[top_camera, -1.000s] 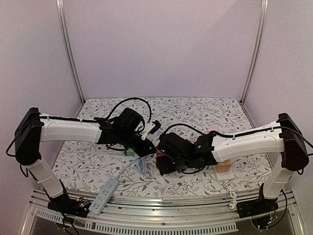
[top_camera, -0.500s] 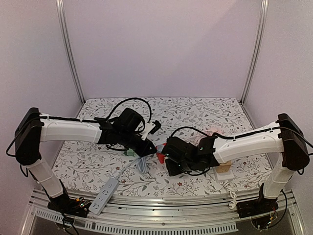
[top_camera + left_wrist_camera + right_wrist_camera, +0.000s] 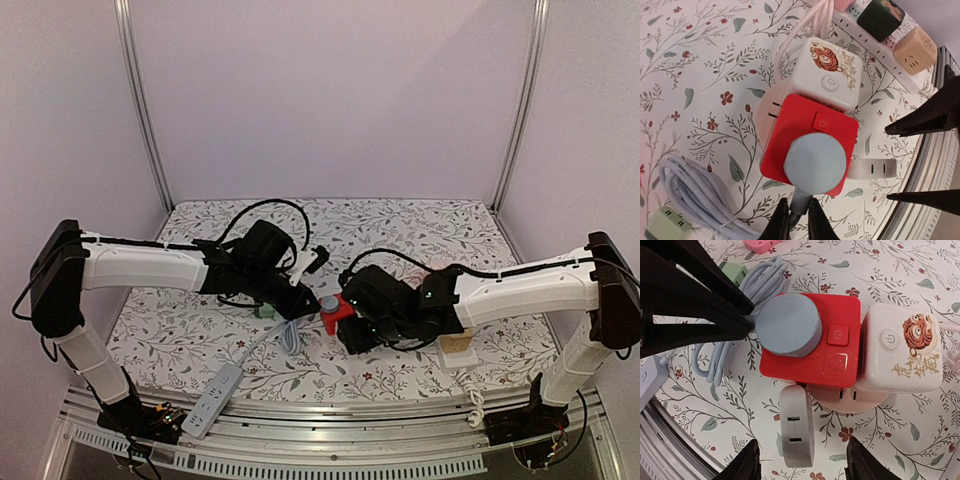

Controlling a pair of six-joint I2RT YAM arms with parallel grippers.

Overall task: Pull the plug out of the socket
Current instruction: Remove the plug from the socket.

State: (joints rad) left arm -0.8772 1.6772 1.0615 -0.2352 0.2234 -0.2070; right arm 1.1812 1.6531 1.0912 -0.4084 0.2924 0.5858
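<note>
A round grey-blue plug (image 3: pixel 815 162) (image 3: pixel 787 325) sits in the top of a red socket cube (image 3: pixel 832 125) (image 3: pixel 840 360) (image 3: pixel 337 313). My left gripper (image 3: pixel 798 225) (image 3: pixel 305 300) is shut on the plug's grey neck where the cable leaves it. Its black fingers (image 3: pixel 690 305) come in from the left in the right wrist view. My right gripper (image 3: pixel 802 467) (image 3: pixel 354 328) hovers open over a flat white adapter (image 3: pixel 796 427) beside the red cube, touching nothing.
A white cube with a tiger print (image 3: pixel 827 72) (image 3: pixel 902 355) adjoins the red one on a pale round base (image 3: pixel 847 400). Coiled grey cable (image 3: pixel 695 195) and a green adapter (image 3: pixel 665 225) lie nearby. White power strips (image 3: pixel 212 398) (image 3: pixel 880 37) lie near the front edge.
My right gripper has drawn back to the right off the red socket cube, which now shows from above, and its jaws have narrowed a little. The left arm has stayed still.
</note>
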